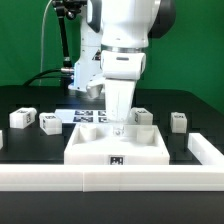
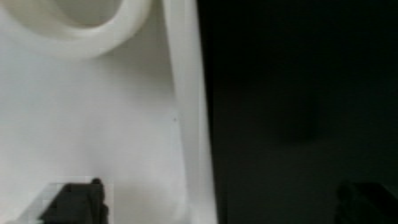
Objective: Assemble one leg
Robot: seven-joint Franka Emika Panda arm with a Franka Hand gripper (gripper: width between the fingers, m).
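The black counter (image 1: 30, 145) is fenced by a white rail (image 1: 60, 180) along its near edge and the exterior view's right. The panel (image 1: 90, 148) lies mid-counter just behind the rail, with open counter on either side. Five legs (image 1: 20, 118) lie loose beyond it, three on one side and two on the other. The end effector (image 1: 118, 130) is low over the panel, fingers (image 2: 71, 203) spread wide, holding nothing.

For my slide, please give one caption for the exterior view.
Gripper poised at the white panel, five loose legs lying near it on the black table.
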